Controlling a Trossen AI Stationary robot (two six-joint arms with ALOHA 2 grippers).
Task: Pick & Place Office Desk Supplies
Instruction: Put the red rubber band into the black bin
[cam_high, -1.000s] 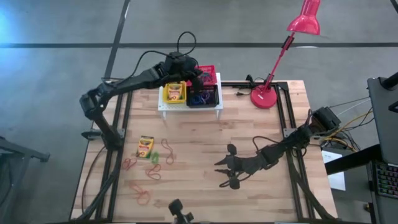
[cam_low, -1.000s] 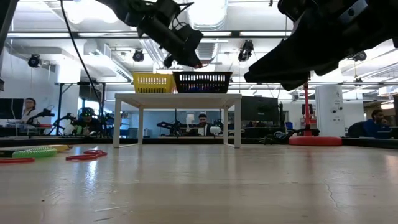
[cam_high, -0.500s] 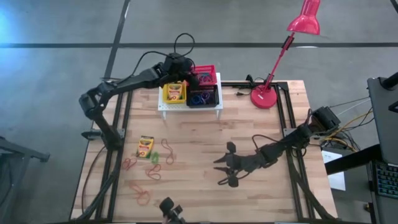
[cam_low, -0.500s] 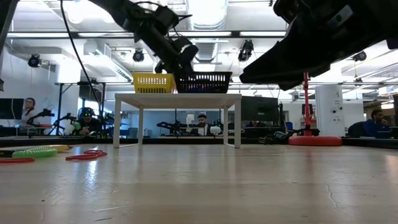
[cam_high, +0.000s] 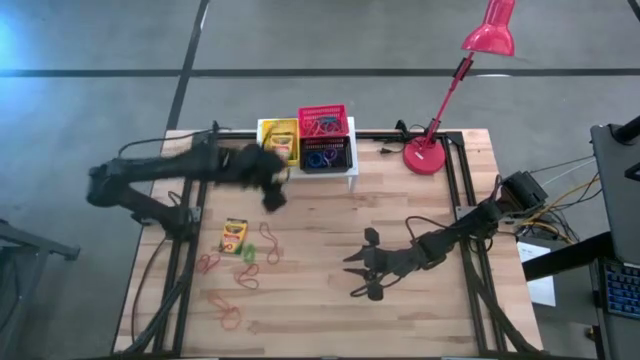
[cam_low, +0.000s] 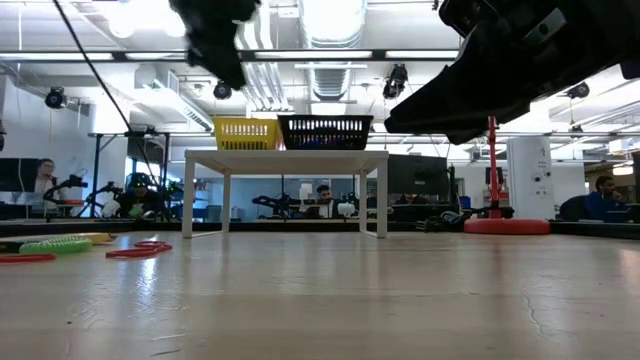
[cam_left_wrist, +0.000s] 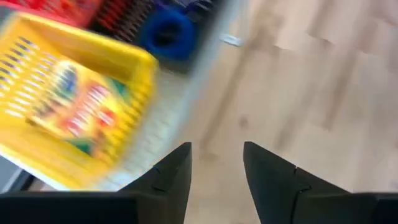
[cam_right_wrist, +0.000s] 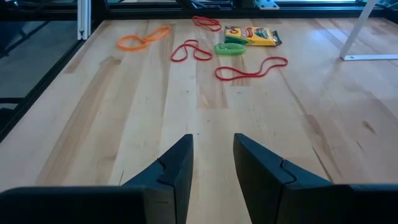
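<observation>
High view: left hand (cam_high: 272, 196), fingers parted and empty, beside yellow basket (cam_high: 279, 133); right hand (cam_high: 362, 273) parted, empty over table (cam_high: 420, 220).

Free room: bare bench (cam_high: 320, 320) centre to 6 o'clock.
Obstacles: white stand (cam_high: 352, 176) at 12, red lamp (cam_high: 428, 155) at 1, elastic loops (cam_high: 243, 277) at 8.

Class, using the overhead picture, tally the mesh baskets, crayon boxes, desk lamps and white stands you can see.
Mesh baskets: 3 (yellow, red, black)
Crayon boxes: 2 (one in the yellow basket, one on the table)
Desk lamps: 1
White stands: 1
Total: 7
</observation>
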